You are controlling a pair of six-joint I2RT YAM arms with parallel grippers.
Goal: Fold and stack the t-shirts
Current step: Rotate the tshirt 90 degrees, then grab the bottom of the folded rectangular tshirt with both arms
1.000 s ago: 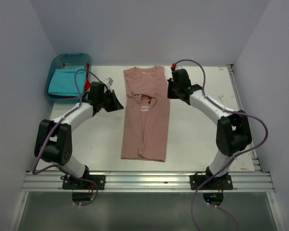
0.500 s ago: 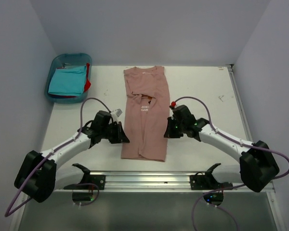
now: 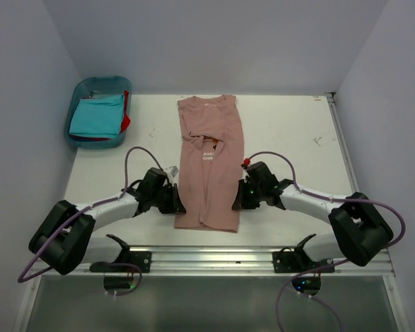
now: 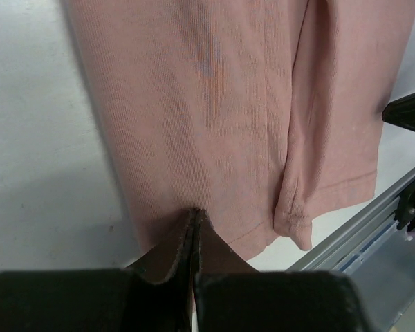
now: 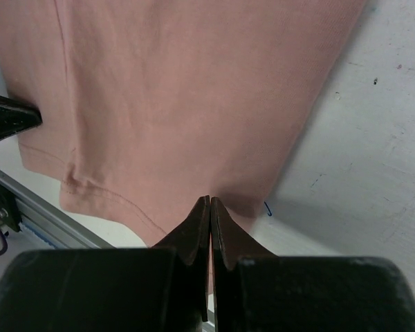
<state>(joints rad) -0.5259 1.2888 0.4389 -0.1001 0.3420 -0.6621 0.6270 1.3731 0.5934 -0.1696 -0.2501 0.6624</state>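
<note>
Now | pink t-shirt: flat narrow strip, print up | left tool, right tool: fully closed at its side edges

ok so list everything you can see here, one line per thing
pink tee: 1, dusty pink with small chest print, flat down the table's middle, sides folded in
turquoise tee: 1, turquoise, folded, on top in the bin
red tee: 1, red, in the bin, mostly hidden by the turquoise tee
bin: 1, blue, far left corner of the table
table: 1, white, scuffed
rail: 1, silver, along the near edge
left arm: 1, white and black, stretched low toward the pink tee
right arm: 1, white and black, mirrored on the other side
left tool: 1, black, shut, tips at the pink tee's near left corner
right tool: 1, black, shut, tips at its near right corner
</note>
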